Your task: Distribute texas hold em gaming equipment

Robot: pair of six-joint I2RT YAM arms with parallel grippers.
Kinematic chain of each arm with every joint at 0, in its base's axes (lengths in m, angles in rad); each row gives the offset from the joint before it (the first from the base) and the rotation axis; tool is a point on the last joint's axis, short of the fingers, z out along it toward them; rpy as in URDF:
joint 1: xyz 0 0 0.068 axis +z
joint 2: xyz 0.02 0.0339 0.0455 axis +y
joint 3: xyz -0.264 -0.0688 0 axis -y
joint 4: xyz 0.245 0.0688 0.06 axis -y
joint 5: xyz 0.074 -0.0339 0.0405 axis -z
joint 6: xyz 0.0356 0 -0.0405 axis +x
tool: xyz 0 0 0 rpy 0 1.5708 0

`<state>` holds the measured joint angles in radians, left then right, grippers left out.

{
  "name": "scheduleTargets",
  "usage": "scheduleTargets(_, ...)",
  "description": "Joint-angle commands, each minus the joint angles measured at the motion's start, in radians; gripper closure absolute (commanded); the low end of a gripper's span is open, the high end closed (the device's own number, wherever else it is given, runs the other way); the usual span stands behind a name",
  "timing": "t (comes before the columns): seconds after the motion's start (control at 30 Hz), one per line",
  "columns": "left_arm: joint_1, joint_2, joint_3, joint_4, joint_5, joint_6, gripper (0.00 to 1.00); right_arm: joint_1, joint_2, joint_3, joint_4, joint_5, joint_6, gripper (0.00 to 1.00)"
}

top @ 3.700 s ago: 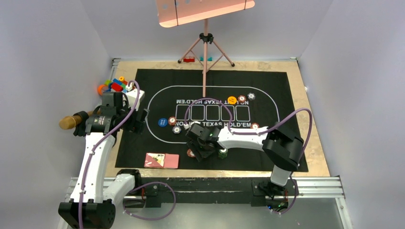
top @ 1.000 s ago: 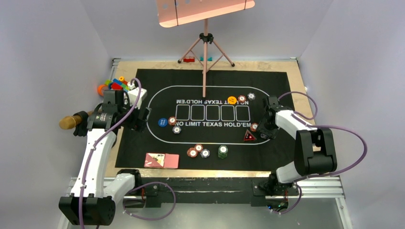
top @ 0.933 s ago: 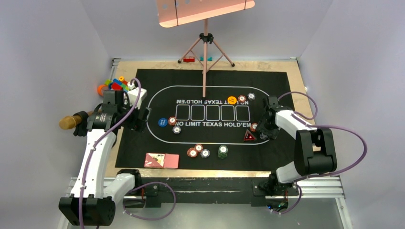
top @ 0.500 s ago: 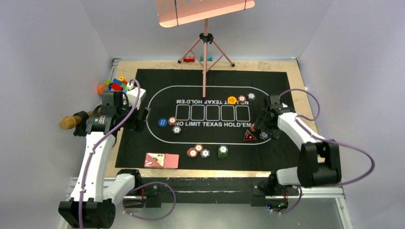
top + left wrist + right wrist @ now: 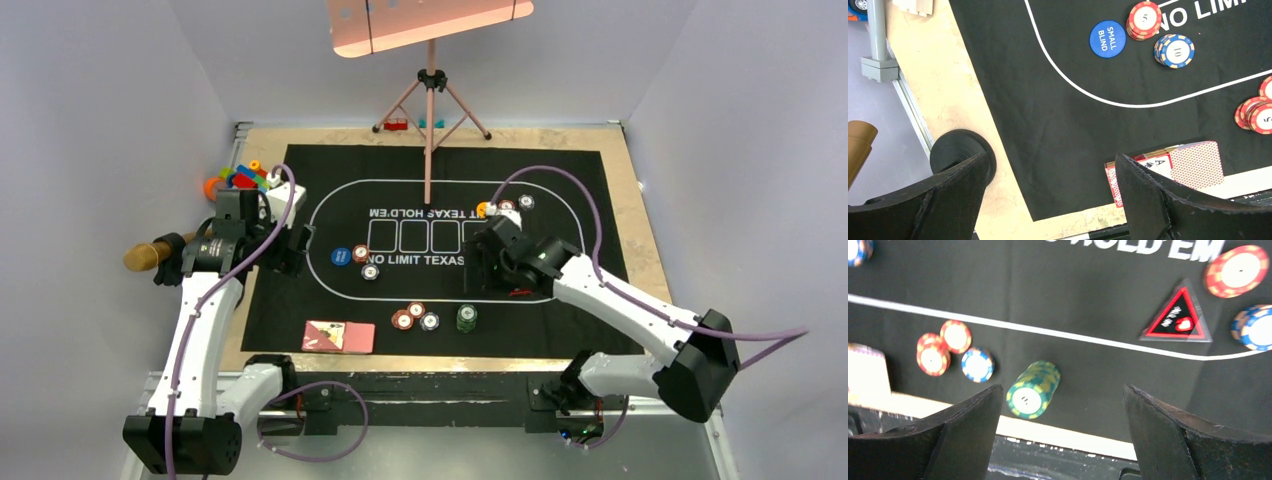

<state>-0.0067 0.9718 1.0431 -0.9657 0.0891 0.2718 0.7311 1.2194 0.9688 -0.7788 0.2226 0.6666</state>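
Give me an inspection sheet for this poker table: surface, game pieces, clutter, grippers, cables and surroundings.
Surface: black printed mat on a tan board, lying flat.
Job's things: red chips, green chip stack, cards, blue button and triangle, all on the mat.
Clutter: toy blocks beside the mat's far left corner.
Grippers: left gripper and right gripper, jaws open, holding nothing.
Cables: purple cable arching above the right arm, another along the left arm.
Surroundings: tripod at the far edge; plain walls.
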Motion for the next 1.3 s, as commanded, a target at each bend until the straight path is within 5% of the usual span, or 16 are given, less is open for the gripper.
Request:
scheduleTargets(0.0, 0.007, 0.004, 0.008, 0.031, -0.012, -0.012, 0.0, 0.132, 0.019, 0.007, -0.024, 0.034, 0.036, 0.07)
scheduleTargets(0.23, 0.007, 0.011, 0.01, 0.029, -0.018, -0.015, 0.0, 0.284, 0.147, 0.029, -0.014, 0.058, 0.059, 0.05)
scheduleTargets(0.6, 0.007, 0.006, 0.011, 0.028, -0.018, -0.015, 0.0, 0.298, 0.226, 0.005, 0.024, 0.08, 0.064, 0.1)
scheduleTargets(1.07, 0.007, -0.009, -0.001, 0.029, -0.03, -0.001, 0.0, 0.298, 0.252, -0.013, 0.078, 0.029, 0.066, 0.43)
scheduleTargets(1.27, 0.007, -0.014, -0.003, 0.03, -0.031, -0.002, 0.0, 0.299, 0.232, -0.012, 0.072, 0.035, 0.068, 0.7)
